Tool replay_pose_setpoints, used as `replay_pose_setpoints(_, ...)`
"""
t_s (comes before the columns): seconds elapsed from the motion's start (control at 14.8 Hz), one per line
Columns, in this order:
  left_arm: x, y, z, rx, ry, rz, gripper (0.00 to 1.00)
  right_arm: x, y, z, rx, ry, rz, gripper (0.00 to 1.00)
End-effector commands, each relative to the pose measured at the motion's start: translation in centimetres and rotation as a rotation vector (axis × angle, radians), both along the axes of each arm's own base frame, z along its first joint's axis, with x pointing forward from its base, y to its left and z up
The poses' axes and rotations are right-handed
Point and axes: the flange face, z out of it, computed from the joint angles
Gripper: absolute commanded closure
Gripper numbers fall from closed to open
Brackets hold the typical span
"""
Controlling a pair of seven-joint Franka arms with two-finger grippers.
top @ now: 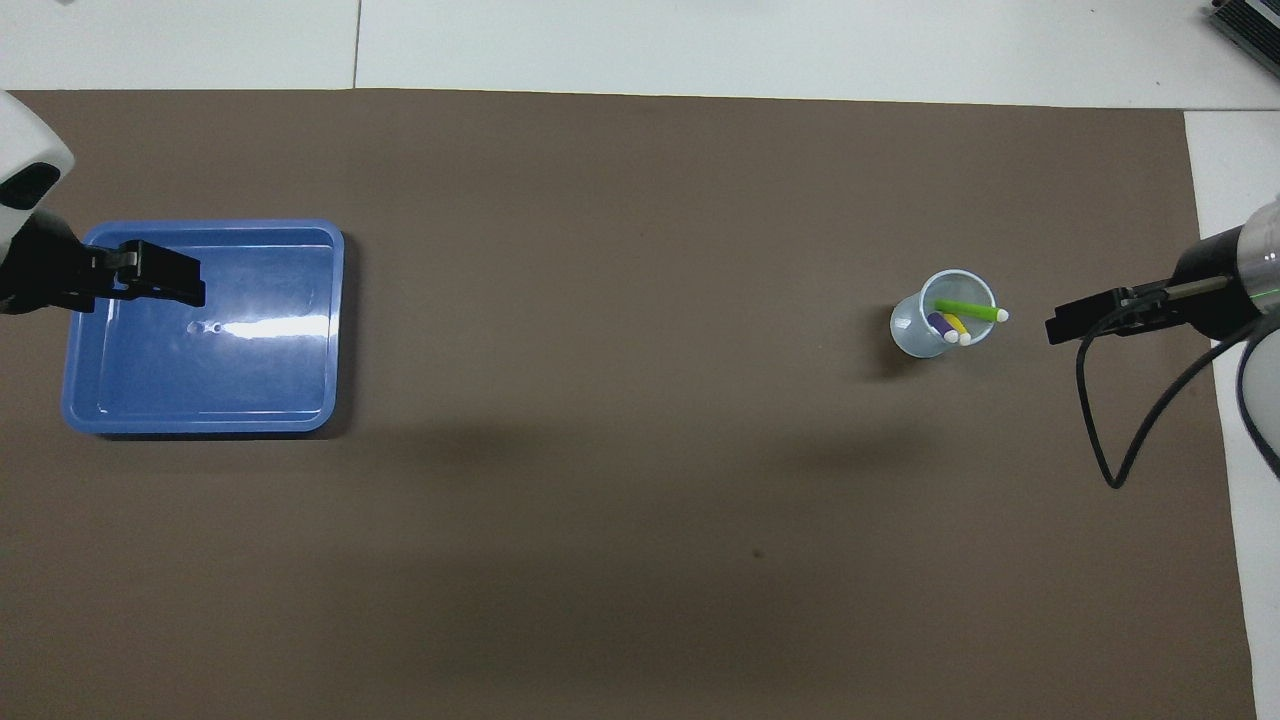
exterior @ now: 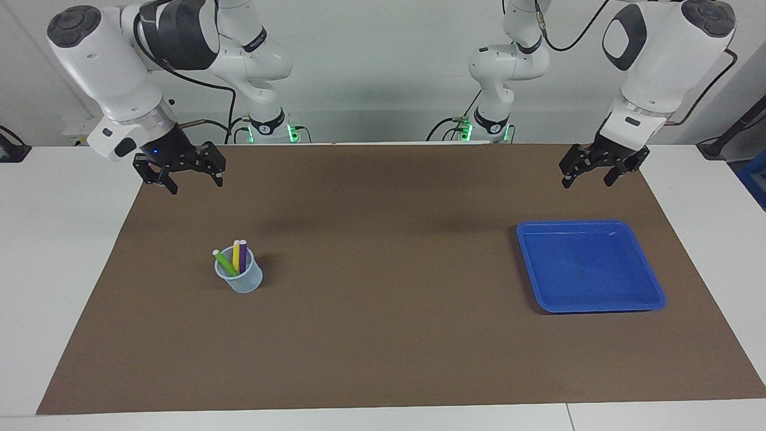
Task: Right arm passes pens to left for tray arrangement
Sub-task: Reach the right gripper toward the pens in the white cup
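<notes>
Facing view: both arms are waiting raised at the robots' edge of the mat, the right gripper [exterior: 190, 175] hanging spread and empty toward the right arm's end, the left gripper [exterior: 592, 172] likewise spread and empty just short of the tray [exterior: 649, 281]. No pen is yet being handled: green [exterior: 225, 262], yellow [exterior: 236, 255] and purple [exterior: 243, 256] are standing tilted in the cup [exterior: 239, 280], so the opening pick is still to come. Judged next, the right gripper is needing to descend over the cup and pinch one whitish end, probably the green's, though the overhead view leaves their spacing unclear.
</notes>
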Motion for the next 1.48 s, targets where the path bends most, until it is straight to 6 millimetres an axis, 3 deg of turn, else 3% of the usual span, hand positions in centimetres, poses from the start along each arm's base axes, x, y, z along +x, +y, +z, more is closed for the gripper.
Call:
replay_pose_setpoints(0.0,-0.2,-0.3,0.3,0.003,-0.016,-0.002,0.0,-0.8,-0.4,0.4,0.004,0.003,-0.01,0.0)
replay_pose_setpoints(0.74,-0.3,-1.4,0.6,0.004,-0.024,-0.019,0.0,-1.0,-2.0,0.4,0.004,0.005,-0.039,0.0)
replay_pose_setpoints(1.01,-0.5,-1.8,0.7,0.004,-0.022,-0.021,0.0,-2.5,-0.9,2.1,0.0,0.007,-0.026,0.0)
replay_pose_setpoints(1.21,-0.5,-1.6,0.9,0.003,-0.026,-0.004,0.0,-2.1,-1.8,0.8,-0.005,-0.044,0.018,0.0)
replay_pose_setpoints(1.42,-0.3,-0.6,1.2,0.003,-0.032,0.013,0.0,-0.7,-3.2,-2.8,0.0,-0.037,0.063,0.0)
